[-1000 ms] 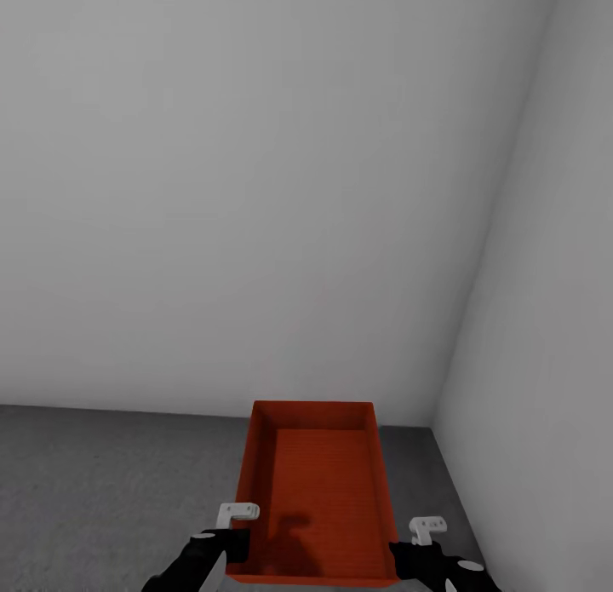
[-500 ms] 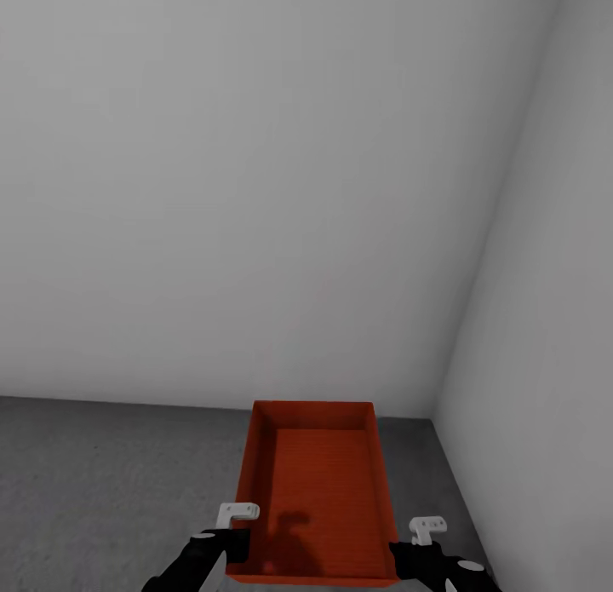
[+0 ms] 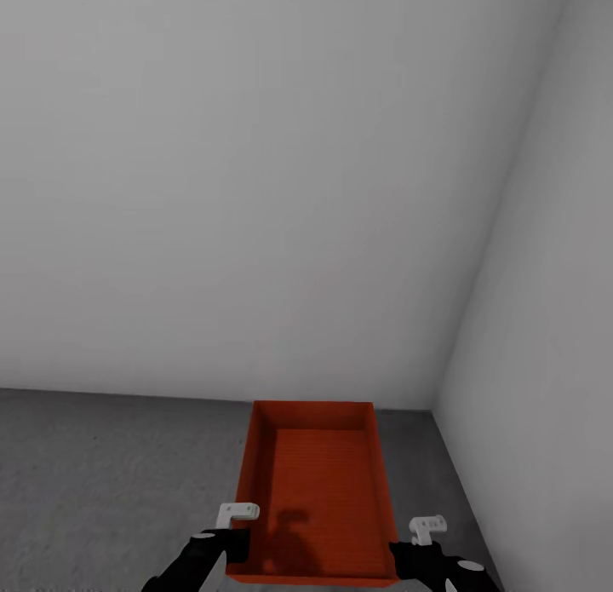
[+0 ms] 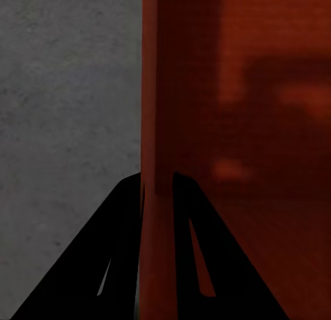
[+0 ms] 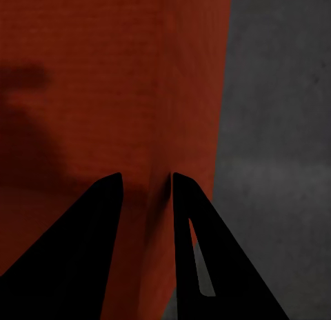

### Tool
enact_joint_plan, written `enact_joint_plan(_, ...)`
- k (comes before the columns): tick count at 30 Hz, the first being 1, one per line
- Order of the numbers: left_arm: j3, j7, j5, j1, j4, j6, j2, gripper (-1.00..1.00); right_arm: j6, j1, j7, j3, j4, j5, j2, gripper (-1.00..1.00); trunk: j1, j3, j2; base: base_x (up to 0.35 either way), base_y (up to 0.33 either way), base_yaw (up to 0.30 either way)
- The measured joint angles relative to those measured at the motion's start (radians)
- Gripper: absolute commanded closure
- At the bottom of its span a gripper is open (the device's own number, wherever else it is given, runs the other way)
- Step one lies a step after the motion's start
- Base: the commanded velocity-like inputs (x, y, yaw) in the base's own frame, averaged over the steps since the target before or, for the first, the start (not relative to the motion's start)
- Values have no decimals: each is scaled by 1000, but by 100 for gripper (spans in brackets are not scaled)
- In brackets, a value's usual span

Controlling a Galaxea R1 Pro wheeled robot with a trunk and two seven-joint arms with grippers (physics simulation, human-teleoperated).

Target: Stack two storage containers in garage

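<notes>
A: Where's the container (image 3: 317, 498)?
B: Held by the left gripper, above the grey floor (image 3: 102, 490), near the corner where the two pale walls (image 3: 255, 192) meet. Its far end points at the back wall.
A: And the left gripper (image 4: 157, 196)?
B: Its fingers (image 4: 189, 244) are clamped on the container's left wall, one outside, one inside.
A: The right gripper (image 5: 146, 196)?
B: Not clamped on the right wall: both fingers (image 5: 196, 251) are inside the container, beside the wall.
A: Anything inside?
B: Just shadow on the ribbed bottom.
</notes>
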Motion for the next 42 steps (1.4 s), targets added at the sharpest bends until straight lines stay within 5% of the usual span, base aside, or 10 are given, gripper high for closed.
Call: enact_joint_plan(42, 0, 0, 0, 0, 0, 0, 0, 100, 0, 0, 0, 0, 0, 0, 0, 100, 161, -199, -294, 0, 0, 0)
